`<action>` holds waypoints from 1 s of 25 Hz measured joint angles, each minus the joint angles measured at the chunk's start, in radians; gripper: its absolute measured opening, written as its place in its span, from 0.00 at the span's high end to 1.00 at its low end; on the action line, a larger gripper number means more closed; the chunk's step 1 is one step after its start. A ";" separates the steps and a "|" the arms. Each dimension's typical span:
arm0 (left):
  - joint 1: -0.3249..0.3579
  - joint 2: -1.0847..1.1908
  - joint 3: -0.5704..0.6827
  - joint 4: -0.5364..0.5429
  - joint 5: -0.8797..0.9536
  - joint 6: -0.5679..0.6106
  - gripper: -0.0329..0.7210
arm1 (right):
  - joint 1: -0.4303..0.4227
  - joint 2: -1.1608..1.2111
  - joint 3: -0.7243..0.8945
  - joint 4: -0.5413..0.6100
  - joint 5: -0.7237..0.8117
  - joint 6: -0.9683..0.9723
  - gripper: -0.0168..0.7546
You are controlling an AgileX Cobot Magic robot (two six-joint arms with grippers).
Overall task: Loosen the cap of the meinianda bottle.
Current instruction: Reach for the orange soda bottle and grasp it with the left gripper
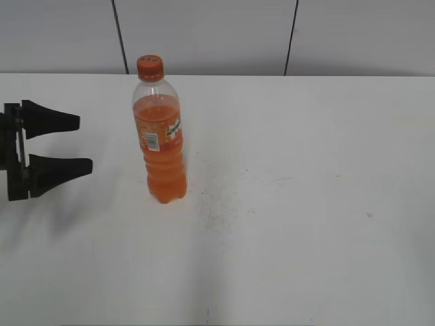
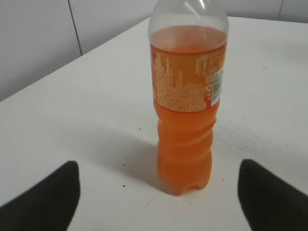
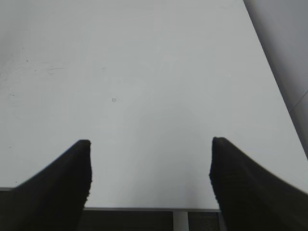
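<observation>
The meinianda bottle (image 1: pixel 160 142) stands upright on the white table, filled with orange drink, with its orange-red cap (image 1: pixel 150 67) on top. My left gripper (image 1: pixel 83 144) is open at the left edge of the exterior view, its black fingers pointing at the bottle and a short way off it. In the left wrist view the bottle (image 2: pixel 186 106) stands ahead between the spread fingers of the left gripper (image 2: pixel 158 169), untouched; the cap is cut off by the top edge. My right gripper (image 3: pixel 150 143) is open over bare table with nothing in it and does not show in the exterior view.
The white table (image 1: pixel 306 204) stretches right of the bottle, with faint specks and scuffs. A grey panelled wall (image 1: pixel 204 34) runs behind the far edge. The right wrist view shows the table's near edge (image 3: pixel 144 208) just below the fingers.
</observation>
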 joint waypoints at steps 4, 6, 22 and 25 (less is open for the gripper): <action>-0.060 0.097 -0.117 0.067 0.000 -0.060 0.08 | 0.000 0.000 0.000 0.000 0.000 0.000 0.24; -0.104 0.141 -0.174 0.075 0.000 -0.074 0.08 | 0.000 0.000 0.000 0.000 0.000 0.000 0.24; -0.323 0.388 -0.413 0.070 -0.004 -0.130 0.14 | 0.000 0.000 0.000 0.000 0.000 0.000 0.24; -0.336 0.415 -0.430 0.064 -0.004 -0.130 0.17 | 0.000 0.000 0.000 0.000 0.000 0.000 0.24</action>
